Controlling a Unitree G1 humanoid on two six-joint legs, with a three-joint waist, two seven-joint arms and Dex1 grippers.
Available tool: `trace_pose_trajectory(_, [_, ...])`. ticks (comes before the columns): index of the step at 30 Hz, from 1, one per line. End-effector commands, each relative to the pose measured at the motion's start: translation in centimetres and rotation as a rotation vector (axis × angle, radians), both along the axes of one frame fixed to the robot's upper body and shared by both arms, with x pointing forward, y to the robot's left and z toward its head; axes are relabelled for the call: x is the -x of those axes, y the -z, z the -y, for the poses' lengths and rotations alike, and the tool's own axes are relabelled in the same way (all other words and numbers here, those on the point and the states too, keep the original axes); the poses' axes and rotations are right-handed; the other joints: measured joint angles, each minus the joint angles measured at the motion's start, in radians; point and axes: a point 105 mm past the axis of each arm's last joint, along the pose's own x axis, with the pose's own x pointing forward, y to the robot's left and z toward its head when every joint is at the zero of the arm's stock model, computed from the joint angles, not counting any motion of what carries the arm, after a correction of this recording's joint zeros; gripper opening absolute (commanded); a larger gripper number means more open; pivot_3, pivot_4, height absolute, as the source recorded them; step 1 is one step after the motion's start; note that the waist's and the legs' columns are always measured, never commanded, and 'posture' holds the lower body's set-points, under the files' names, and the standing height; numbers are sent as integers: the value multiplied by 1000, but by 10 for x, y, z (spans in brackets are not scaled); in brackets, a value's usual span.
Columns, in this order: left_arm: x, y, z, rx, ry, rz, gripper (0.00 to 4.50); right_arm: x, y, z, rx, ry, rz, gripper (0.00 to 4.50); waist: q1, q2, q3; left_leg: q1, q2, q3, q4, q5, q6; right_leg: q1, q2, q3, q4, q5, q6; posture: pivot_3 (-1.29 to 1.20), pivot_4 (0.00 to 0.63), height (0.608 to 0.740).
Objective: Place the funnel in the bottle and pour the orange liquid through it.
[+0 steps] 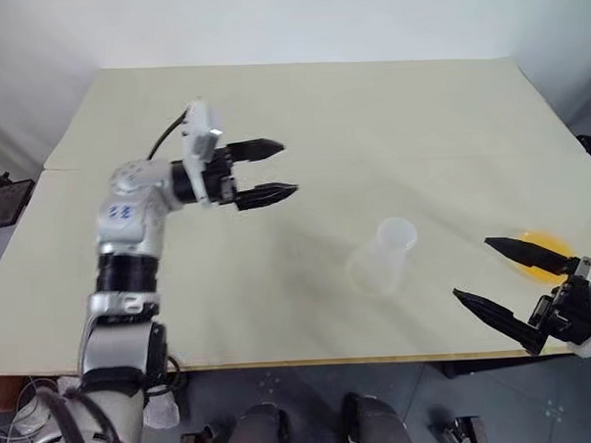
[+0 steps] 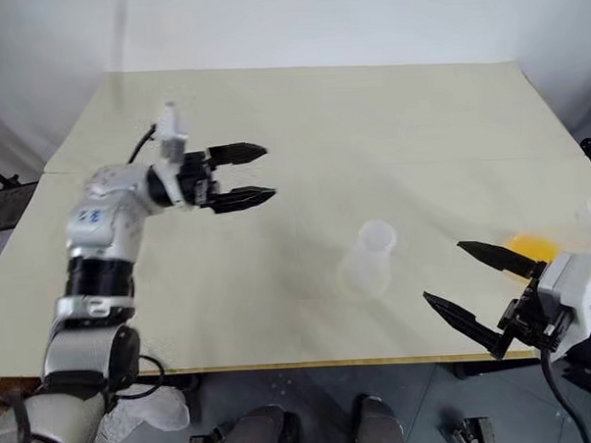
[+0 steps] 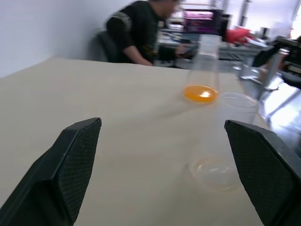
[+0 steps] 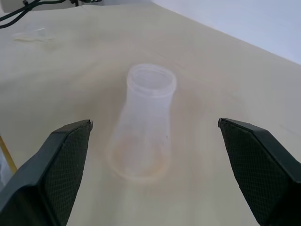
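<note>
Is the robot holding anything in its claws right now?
No. The left gripper is open in the air above the table, and the right gripper is open too, near the orange liquid. The bottle stands alone between them.

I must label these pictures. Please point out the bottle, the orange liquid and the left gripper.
bottle (image 4: 149, 80): right wrist view, on its round rim.
orange liquid (image 3: 201, 93): left wrist view, on its bright surface.
left gripper (image 1: 265, 171): left eye view, midway between its open fingertips.

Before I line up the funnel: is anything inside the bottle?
Nothing visible inside. The bottle stands upright on the table, mouth open, no funnel in it; only a faint tint shows at its base. The orange liquid sits apart, near the right gripper.
</note>
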Motion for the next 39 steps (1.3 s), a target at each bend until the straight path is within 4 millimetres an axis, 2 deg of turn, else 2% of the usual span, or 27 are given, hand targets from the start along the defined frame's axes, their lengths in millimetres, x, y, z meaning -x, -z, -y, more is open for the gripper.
trace_pose_trajectory(1, [10,-4,-31,50,-158,44,4461,2,-1,-11,4,-77,-14,4500,-5,0,0,0,0,0,0,0,0,0,0,0,0,0,0,0,150,740])
trace_pose_trajectory(7, [46,39,-78,11,-357,-47,4461,-1,7,-15,-14,-115,-51,4500,-6,0,0,0,-1,-3,0,0,0,1,-1,0,0,0,0,0,150,740])
trace_pose_trajectory(13, [87,67,-116,28,-514,-102,4461,-7,11,-19,-32,-152,-69,4500,-11,0,0,1,0,-4,0,-1,-1,3,-2,3,-1,0,0,0,150,740])
trace_pose_trajectory(19, [124,88,-146,19,-654,-149,4461,-10,14,-20,-41,-170,-81,4500,-14,0,0,2,0,-5,-1,-2,-3,4,-2,4,-3,0,0,0,150,740])
trace_pose_trajectory(24, [140,90,-179,19,-798,-171,4461,-12,16,-22,-47,-177,-83,4500,-12,0,0,3,0,-6,-1,-2,-3,6,-3,4,-3,0,-1,0,150,740])
trace_pose_trajectory(29, [139,82,-186,-8,-803,-150,4461,-14,19,-21,-53,-183,-87,4500,-12,1,0,4,0,-6,-1,-2,-3,6,-3,4,-3,-1,-1,0,150,740])
trace_pose_trajectory(32, [128,72,-183,-11,-791,-115,4461,-14,21,-23,-60,-190,-88,4500,-12,0,0,4,0,-6,-1,-3,-3,5,-4,5,-3,-1,-1,0,150,740])
trace_pose_trajectory(36, [108,63,-188,-191,-769,-115,4461,-14,24,-23,-61,-203,-99,4500,-12,1,0,4,0,-6,-1,-3,-3,5,-3,4,-3,-1,-1,0,150,740])
trace_pose_trajectory(39, [96,55,-193,-262,-749,-99,4461,-15,24,-23,-60,-205,-97,4500,-15,2,0,4,0,-5,-2,-3,-3,4,-2,3,-3,-1,-1,0,150,740])
